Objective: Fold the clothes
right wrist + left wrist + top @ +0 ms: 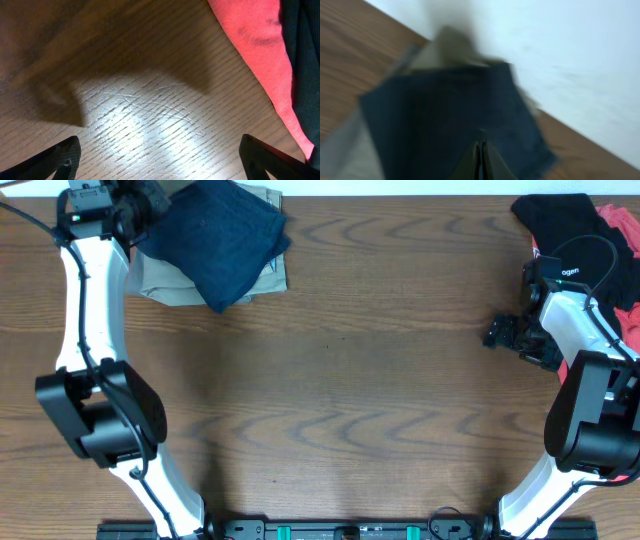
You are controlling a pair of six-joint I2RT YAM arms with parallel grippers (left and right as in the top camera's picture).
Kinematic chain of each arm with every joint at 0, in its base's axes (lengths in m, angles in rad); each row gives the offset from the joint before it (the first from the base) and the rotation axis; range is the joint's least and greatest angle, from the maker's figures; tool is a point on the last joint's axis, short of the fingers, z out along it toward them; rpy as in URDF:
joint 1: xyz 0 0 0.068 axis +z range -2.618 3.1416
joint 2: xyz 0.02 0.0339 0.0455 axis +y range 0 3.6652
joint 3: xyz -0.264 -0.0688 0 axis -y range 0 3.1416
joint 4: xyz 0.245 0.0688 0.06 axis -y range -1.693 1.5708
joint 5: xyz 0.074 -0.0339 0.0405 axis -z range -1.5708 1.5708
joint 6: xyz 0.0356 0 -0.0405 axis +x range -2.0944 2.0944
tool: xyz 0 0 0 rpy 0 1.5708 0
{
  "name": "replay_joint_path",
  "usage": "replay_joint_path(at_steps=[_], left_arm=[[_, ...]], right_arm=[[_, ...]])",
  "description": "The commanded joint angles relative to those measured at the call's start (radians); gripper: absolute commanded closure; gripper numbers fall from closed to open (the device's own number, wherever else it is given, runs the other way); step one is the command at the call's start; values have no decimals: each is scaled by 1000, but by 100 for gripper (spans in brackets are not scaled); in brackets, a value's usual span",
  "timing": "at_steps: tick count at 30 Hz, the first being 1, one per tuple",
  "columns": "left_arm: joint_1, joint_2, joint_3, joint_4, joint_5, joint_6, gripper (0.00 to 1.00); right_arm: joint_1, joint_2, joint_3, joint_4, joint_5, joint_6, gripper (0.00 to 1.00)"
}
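Note:
The folded dark navy shorts [225, 235] lie at the far left of the table, on top of folded khaki shorts [170, 280]. My left gripper [150, 210] is at their left edge. In the blurred left wrist view its fingers [481, 145] are pressed together over the navy shorts [445, 115], and I see no fabric between the tips. My right gripper [505, 332] is at the right side, open and empty over bare wood [160, 155].
A black garment [555, 220] and a red garment [620, 230] are piled at the far right corner. The red fabric [255, 45] and the black fabric [300, 50] lie just beyond my right gripper. A khaki edge [450, 47] shows behind the navy shorts.

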Motion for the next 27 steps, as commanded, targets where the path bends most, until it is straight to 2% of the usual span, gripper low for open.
replay_joint_path(at_steps=[1, 10, 14, 17, 27], left_arm=[[0, 98, 11, 17, -131, 118, 94], [3, 315, 11, 51, -159, 186, 94], [12, 335, 11, 18, -265, 186, 94], [14, 302, 11, 7, -308, 187, 94], [-24, 64, 11, 11, -309, 185, 94]], right_arm=[[-6, -29, 12, -1, 16, -11, 1], [-6, -29, 12, -1, 16, -11, 1], [-6, -29, 12, -1, 16, -11, 1], [-6, -29, 12, -1, 16, -11, 1], [-6, -29, 12, -1, 16, -11, 1]])
